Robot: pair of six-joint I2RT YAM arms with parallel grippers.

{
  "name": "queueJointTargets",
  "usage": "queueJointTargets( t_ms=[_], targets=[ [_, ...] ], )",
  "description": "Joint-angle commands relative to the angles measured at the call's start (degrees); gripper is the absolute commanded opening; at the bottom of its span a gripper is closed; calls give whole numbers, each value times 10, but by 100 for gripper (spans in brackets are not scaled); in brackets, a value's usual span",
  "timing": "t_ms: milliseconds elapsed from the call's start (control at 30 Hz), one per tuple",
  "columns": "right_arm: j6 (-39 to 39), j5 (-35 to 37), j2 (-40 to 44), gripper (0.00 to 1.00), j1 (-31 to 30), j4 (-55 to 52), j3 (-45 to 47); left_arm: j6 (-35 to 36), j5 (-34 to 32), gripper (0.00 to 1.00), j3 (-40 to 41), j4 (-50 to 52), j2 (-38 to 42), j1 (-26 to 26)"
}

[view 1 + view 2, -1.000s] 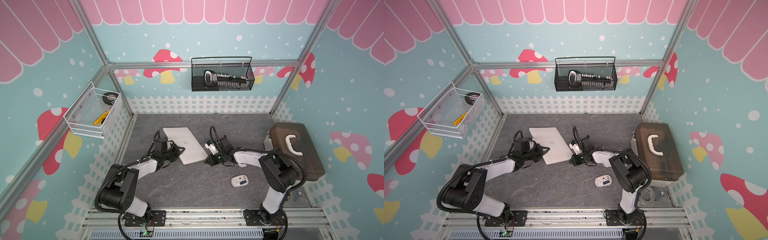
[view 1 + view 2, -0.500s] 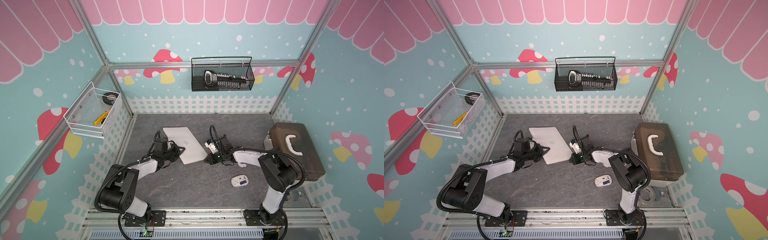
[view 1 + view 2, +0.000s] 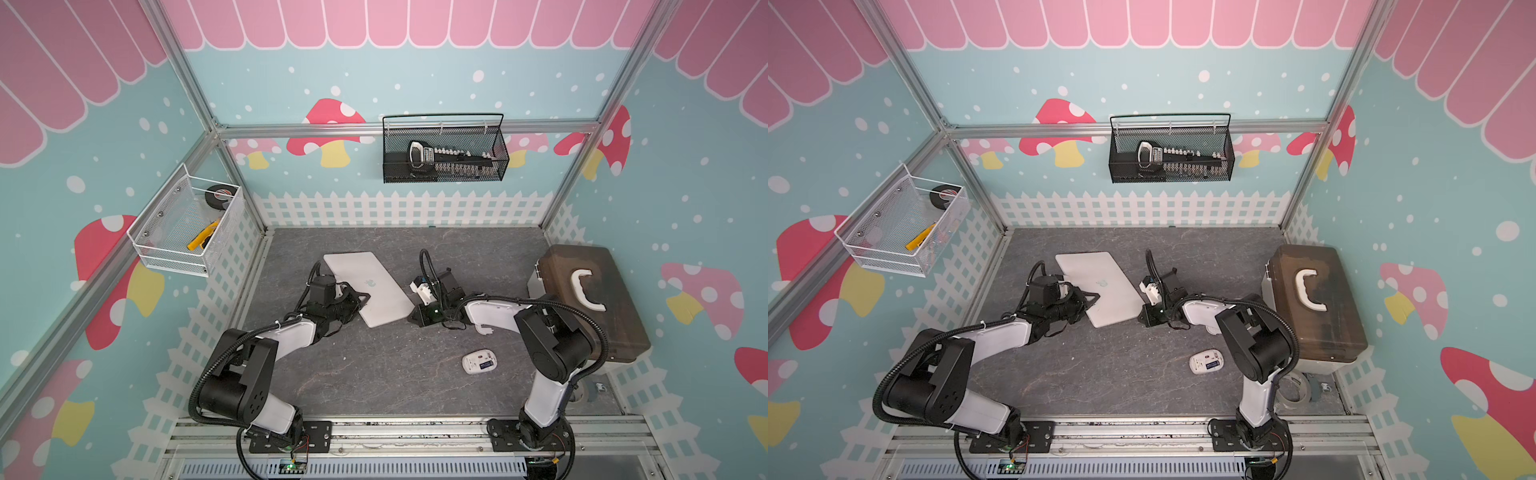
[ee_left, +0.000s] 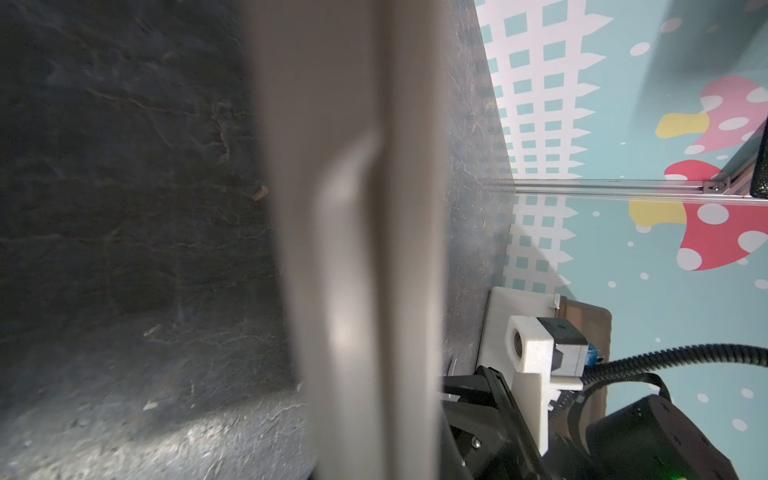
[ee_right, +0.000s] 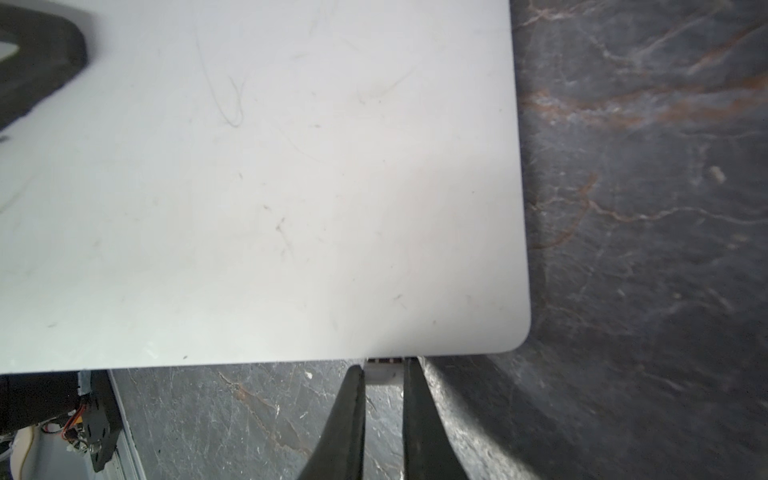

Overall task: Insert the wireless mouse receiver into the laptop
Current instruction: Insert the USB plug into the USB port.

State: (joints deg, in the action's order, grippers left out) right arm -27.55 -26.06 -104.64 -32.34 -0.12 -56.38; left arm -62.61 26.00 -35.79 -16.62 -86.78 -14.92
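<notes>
At the edge of the laptop (image 5: 270,187), just along from one rounded corner, sits the wireless mouse receiver (image 5: 381,372), a tiny whitish stub butted against the side of the slab. How deep it goes into the port cannot be told. The right gripper (image 5: 384,368) has its two dark fingers (image 5: 351,415) one on each side of the stub, with only a narrow gap between them. Whether the pads press on it cannot be told.

Both top views show the laptop (image 3: 368,289) (image 3: 1098,289) closed, askew and tilted, held up off the grey table (image 3: 374,374) by the left gripper, with the right gripper (image 3: 412,316) (image 3: 1140,318) at its near right corner. Across the lid, the left gripper (image 3: 365,297) (image 3: 1096,296) is closed at the opposite long edge. One dark finger (image 5: 45,54) lies on the lid, and its partner is hidden. The left wrist view shows the laptop (image 4: 407,208) edge-on and blurred.

Nearer the front, well apart from the laptop, a white oval mouse (image 3: 480,362) (image 3: 1207,362) lies with its underside up. A curved white cover piece (image 3: 484,330) lies just beside the right arm. A brown box (image 3: 590,307) with a white handle stands at the right wall.
</notes>
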Motion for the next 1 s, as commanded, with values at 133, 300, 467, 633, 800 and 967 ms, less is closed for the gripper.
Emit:
queueJointTargets(
  t_ms=[133,300,467,633,800,967],
  targets=[
    [-41,23,-3,22,4,130,5,34,30,0,13,8,23,-24],
    [-61,18,1,31,4,157,17,38,22,0,15,15,28,-24],
    [-86,5,1,38,4,182,22,38,16,0,12,14,26,-24],
    [-89,18,17,40,4,182,33,39,4,0,15,15,26,-24],
    [-87,57,70,41,4,101,35,30,-24,0,27,8,39,-24],
    [-142,161,117,49,5,-79,8,-3,-91,0,54,-9,76,-31]
  ],
)
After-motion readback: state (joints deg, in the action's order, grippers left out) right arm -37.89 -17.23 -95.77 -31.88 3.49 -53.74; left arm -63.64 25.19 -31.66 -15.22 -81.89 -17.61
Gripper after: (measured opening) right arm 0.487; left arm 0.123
